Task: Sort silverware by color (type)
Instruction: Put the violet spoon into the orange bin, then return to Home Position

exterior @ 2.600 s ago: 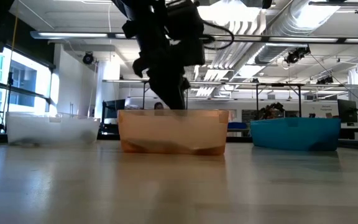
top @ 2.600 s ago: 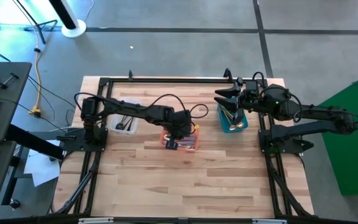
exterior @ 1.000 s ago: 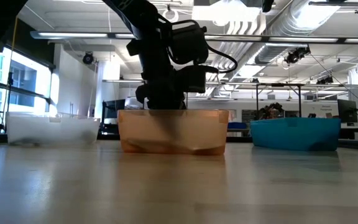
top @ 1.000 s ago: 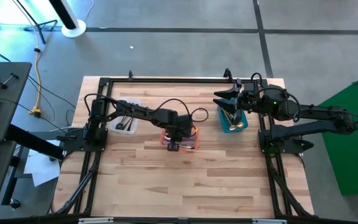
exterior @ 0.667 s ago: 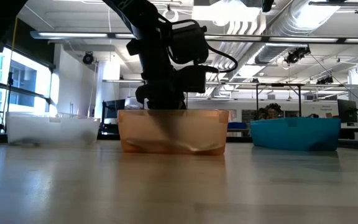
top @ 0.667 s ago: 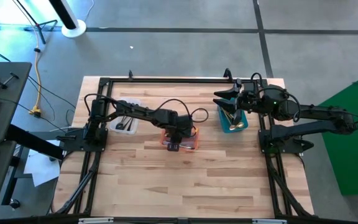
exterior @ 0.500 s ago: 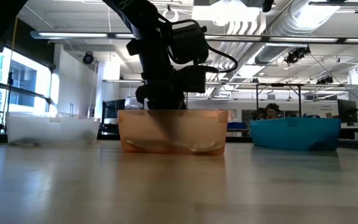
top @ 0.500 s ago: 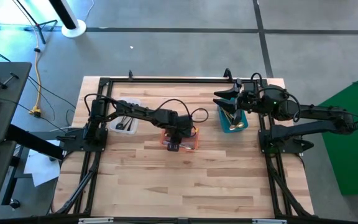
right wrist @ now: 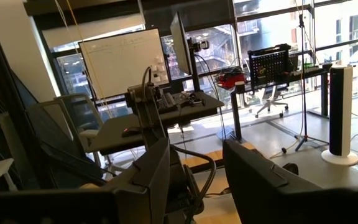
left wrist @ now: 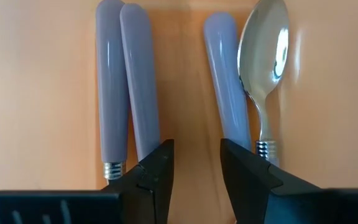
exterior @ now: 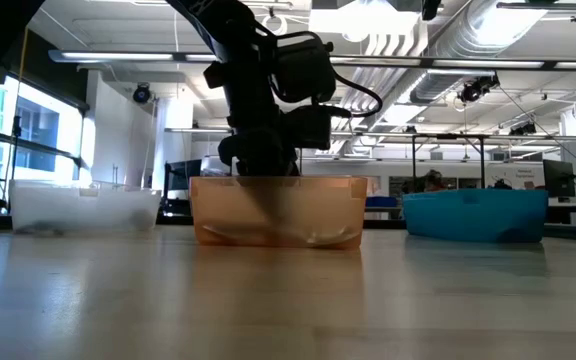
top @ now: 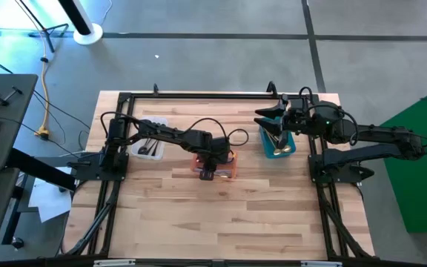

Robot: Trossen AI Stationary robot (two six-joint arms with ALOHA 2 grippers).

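Since the earlier frame, the left gripper (left wrist: pixel 194 165) had descended into the orange bin (top: pixel 227 171), fingers apart above lavender-handled spoons (left wrist: pixel 129 81) lying on its floor. Right gripper (right wrist: pixel 194 165) hovered, fingers apart, above the teal bin (top: pixel 279 146).

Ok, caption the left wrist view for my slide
Open left hand over lavender-handled silver spoons lying in the orange bin.

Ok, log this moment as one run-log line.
left gripper: open, down in orange bin over lavender-handled spoons | right gripper: open, above teal bin | nothing held
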